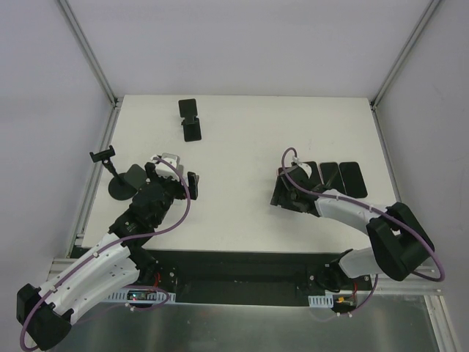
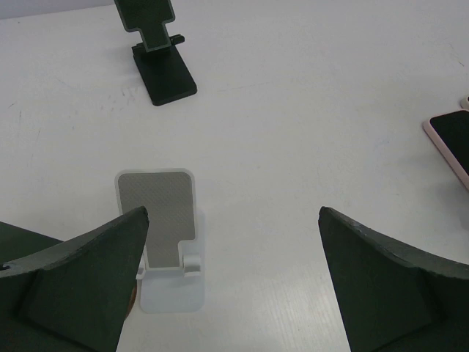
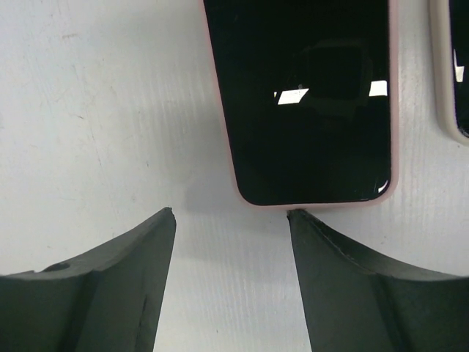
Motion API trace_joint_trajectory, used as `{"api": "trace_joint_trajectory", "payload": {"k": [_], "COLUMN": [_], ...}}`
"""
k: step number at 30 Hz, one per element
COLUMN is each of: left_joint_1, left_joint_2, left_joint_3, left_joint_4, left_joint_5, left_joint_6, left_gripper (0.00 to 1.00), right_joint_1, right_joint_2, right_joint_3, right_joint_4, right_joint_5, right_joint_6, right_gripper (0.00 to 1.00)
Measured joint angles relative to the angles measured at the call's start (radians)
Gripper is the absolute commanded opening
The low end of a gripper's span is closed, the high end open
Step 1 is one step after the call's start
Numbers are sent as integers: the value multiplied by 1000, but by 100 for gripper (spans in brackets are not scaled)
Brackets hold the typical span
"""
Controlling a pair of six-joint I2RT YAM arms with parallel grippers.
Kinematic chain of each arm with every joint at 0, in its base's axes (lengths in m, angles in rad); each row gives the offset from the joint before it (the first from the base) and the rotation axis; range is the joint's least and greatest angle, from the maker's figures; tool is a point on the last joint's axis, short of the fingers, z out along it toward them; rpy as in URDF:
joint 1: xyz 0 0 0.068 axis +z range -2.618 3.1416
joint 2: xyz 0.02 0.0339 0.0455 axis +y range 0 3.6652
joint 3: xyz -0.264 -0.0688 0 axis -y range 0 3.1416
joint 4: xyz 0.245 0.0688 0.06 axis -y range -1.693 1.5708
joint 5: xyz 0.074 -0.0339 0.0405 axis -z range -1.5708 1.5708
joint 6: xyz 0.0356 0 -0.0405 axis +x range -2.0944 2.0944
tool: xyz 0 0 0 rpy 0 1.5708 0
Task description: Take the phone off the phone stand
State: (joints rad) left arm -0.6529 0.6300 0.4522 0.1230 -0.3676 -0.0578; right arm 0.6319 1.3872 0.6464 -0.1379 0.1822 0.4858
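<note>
White bench (image 1: 249,139), two arms bolted at near edge. Left arm (image 1: 95,268) reaches to left-centre, right arm (image 1: 352,213) bends in toward right-centre.

Left hand (image 2: 233,220): released, fingers spread wide, nothing between them, hovering over the white phone stand (image 2: 157,220). Stand cradle is bare, grey pad showing, nothing resting on it.

Right hand (image 3: 231,214): released, fingers apart, low over bench, gripping nothing. Right fingertip (image 3: 297,218) sits right at the phone's near edge; contact unclear.

Phone (image 3: 304,103): pink case, dark screen up, lying flat on bench just ahead of the right hand, off the stand. Well apart from the white stand.

Second phone (image 3: 456,66) flat just beside it to the right, only its edge visible in the wrist view. Top view shows two more dark phones (image 1: 353,178) in the same row.

Black stand (image 2: 163,70) upright at far side of bench. Round-base black stand (image 1: 117,183) near left edge, next to left arm.
</note>
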Motion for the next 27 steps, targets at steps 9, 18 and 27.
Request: {"api": "trace_joint_trajectory", "payload": {"k": [9, 18, 27], "left_joint_1": [0, 1, 20], "left_joint_2": [-2, 34, 110], "left_joint_3": [3, 24, 80], "left_joint_4": [0, -4, -10], "left_joint_5": [0, -1, 0], "left_joint_6": [0, -10, -45], "left_gripper": [99, 99, 99], "right_joint_1": [-22, 5, 7], "right_joint_2": [29, -20, 189], "right_joint_3": [23, 130, 381], "right_joint_4": [4, -95, -79], "right_joint_5": [18, -40, -138], "right_joint_6": [-25, -138, -271], "right_gripper": [67, 71, 73]}}
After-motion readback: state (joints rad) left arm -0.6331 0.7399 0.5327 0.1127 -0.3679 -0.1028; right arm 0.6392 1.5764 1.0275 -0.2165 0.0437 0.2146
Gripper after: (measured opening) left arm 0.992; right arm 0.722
